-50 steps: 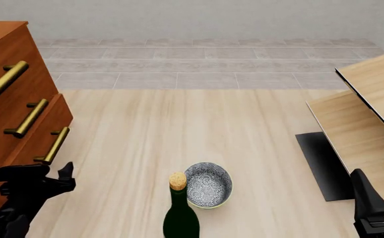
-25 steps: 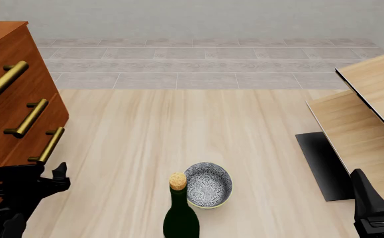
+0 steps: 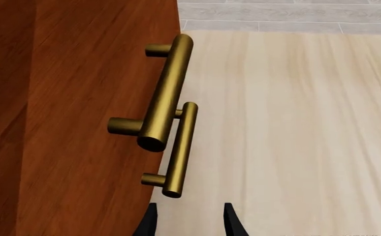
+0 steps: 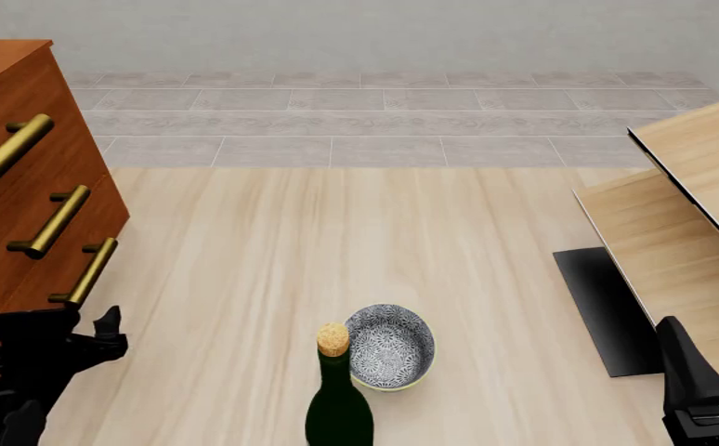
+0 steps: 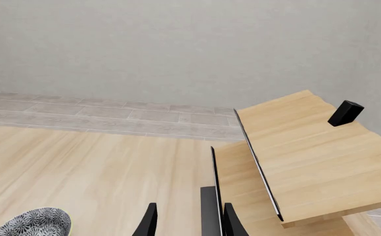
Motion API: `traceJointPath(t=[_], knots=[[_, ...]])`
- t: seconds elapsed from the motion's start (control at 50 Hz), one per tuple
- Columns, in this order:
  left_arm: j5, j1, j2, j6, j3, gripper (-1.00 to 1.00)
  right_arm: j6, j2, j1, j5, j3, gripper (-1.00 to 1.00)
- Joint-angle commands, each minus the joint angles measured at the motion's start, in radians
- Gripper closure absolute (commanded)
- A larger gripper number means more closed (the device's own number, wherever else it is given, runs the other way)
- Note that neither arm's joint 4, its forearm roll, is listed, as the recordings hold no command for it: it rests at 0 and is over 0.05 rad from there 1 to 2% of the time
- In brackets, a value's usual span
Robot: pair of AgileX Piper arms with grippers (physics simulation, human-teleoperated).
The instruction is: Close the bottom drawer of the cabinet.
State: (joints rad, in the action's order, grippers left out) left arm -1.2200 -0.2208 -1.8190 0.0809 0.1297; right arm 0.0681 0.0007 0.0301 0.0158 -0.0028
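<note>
Pale wood table (image 4: 334,242), reddish-brown cabinet (image 4: 13,186), bottom drawer (image 4: 37,307) flush, brass-handled; both arms' fingers apart, empty.

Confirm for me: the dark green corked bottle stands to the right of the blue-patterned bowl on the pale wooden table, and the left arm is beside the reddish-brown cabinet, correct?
Not quite. The front view shows the dark green corked bottle standing to the left of the blue-patterned bowl, not the right. The rest holds: both are on the pale wooden table, and the left arm is beside the reddish-brown cabinet.

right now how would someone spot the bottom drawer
Find the cabinet, the reddish-brown chest at the table's left edge in the front view. Three brass bar handles run down its front. The bottom drawer carries the lowest handle, just above the left end effector.
</note>
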Motion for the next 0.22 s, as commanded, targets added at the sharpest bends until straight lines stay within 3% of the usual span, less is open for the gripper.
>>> traceJointPath(t=[0.02,0.22], knots=[[0.000,-0.061,-0.017,0.004,0.001,-1.00,0.001,0.000,0.000,0.001,0.000,-1.00],[0.000,-0.058,-0.011,0.002,-0.003,-1.00,0.001,0.000,0.000,0.000,0.000,-1.00]])
